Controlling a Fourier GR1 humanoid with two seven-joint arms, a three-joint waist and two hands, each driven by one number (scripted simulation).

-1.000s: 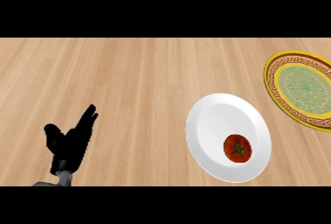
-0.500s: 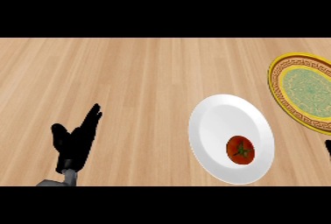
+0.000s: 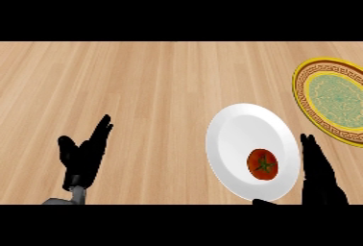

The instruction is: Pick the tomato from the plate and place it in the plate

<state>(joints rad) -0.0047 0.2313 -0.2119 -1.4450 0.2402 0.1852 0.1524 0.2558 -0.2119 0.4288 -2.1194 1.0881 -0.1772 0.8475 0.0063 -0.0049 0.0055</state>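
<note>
A pale wooden worktop (image 3: 142, 86) is seen from steeply above, its grain running away from the viewer. Two black hands come in from the lower edge.

The left hand (image 3: 83, 156) is seen at the lower left, fingers straight and pointing up and slightly to the right, the thumb held apart on its left side. It is released and holds nothing. Only a short piece of its grey forearm (image 3: 67, 198) is seen below it — the rest is cut off by the lower edge.

The right hand (image 3: 320, 178) is seen at the lower right, fingers straight and pointing up. It too is released, with nothing grasped. Its lower part is cut off at the lower edge, so the wrist and forearm are not seen. A small dark tip, probably its thumb, is seen just left of it at the edge, overlapping the bottom rim of the white plate (image 3: 241, 129).

That white plate lies just to the left of the right hand, which is close beside its right rim; whether they touch cannot be told. The tomato (image 3: 262, 164) — red, with a green stem star on top — sits on the lower right part of this plate, near the right hand's fingers but apart from them.

Above the right hand lies a second plate (image 3: 306, 103), with a yellow patterned rim and a green centre. Its right side is cut off by the edge of the view.
</note>
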